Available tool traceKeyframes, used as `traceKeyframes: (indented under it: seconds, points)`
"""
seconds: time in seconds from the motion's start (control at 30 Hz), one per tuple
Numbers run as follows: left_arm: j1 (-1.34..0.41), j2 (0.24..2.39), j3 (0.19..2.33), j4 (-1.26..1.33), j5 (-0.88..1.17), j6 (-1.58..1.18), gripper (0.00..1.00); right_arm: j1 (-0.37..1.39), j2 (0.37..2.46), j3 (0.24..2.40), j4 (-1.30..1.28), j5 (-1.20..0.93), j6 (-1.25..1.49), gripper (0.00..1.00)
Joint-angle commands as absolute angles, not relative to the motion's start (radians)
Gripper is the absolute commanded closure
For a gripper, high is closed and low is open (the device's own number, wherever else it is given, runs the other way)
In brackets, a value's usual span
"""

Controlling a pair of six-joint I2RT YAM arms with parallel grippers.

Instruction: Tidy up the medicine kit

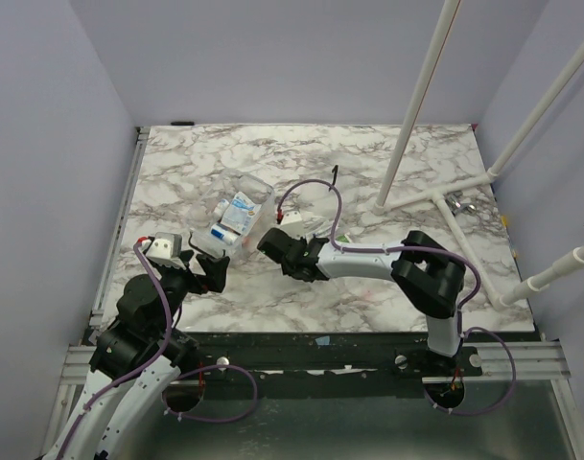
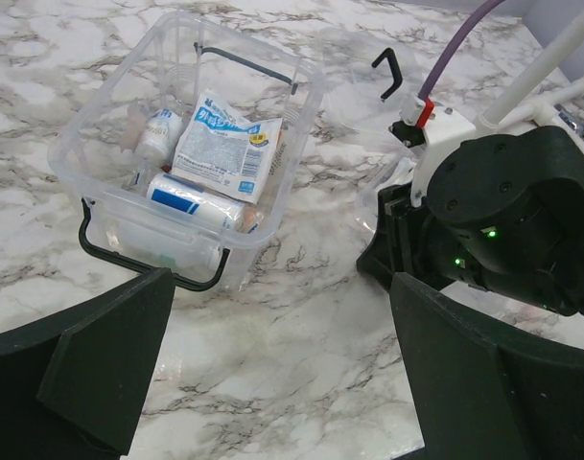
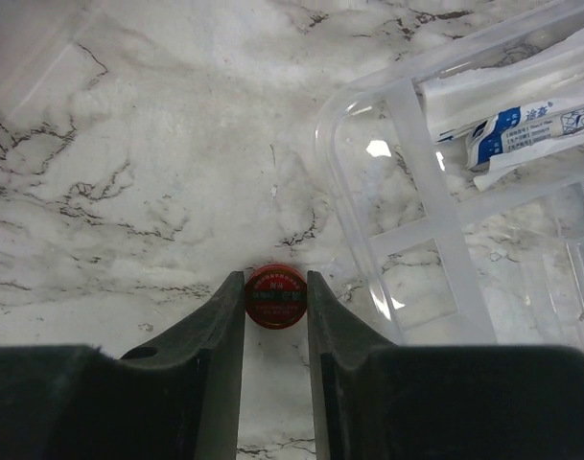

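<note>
A clear plastic box [image 2: 301,105] with black handles holds a blue-and-white packet [image 2: 224,144], a white roll [image 2: 191,196] and a small bottle [image 2: 160,129]; it also shows in the top view [image 1: 256,182]. My right gripper [image 3: 275,287] is shut on a small round red tin [image 3: 275,299] low over the marble, just left of a clear ribbed plastic tray [image 3: 435,240]. I cannot tell whether the tin touches the table. In the top view the right gripper [image 1: 269,244] sits beside the box. My left gripper [image 2: 282,383] is open and empty above bare marble in front of the box.
White pipe stands [image 1: 416,105] rise at the back right of the marble table [image 1: 368,158], with a small metal item [image 1: 459,203] near their base. A black hook [image 1: 336,174] lies to the right of the box. Purple cables loop over the right arm.
</note>
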State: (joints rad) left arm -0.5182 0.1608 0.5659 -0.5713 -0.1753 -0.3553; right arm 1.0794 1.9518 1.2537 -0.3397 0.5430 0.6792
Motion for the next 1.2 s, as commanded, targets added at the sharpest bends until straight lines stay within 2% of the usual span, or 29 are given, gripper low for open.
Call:
traceKeyframes:
  seconds: [0.0, 0.33, 0.77, 1.17]
  points:
    - [-0.512, 0.172, 0.566, -0.564, -0.164, -0.348, 0.02, 1.076, 1.864, 1.253, -0.364, 0.559, 0.66, 0.82]
    - [-0.511, 0.173, 0.567, -0.563, -0.16, -0.347, 0.02, 1.058, 1.7, 1.204, -0.403, 0.606, 0.628, 0.82]
    - [-0.509, 0.172, 0.565, -0.563, -0.154, -0.347, 0.02, 0.917, 1.469, 0.978, -0.468, 0.581, 0.709, 0.82]
    - [-0.509, 0.169, 0.565, -0.563, -0.153, -0.347, 0.02, 0.788, 1.446, 0.845, -0.437, 0.526, 0.775, 0.82]
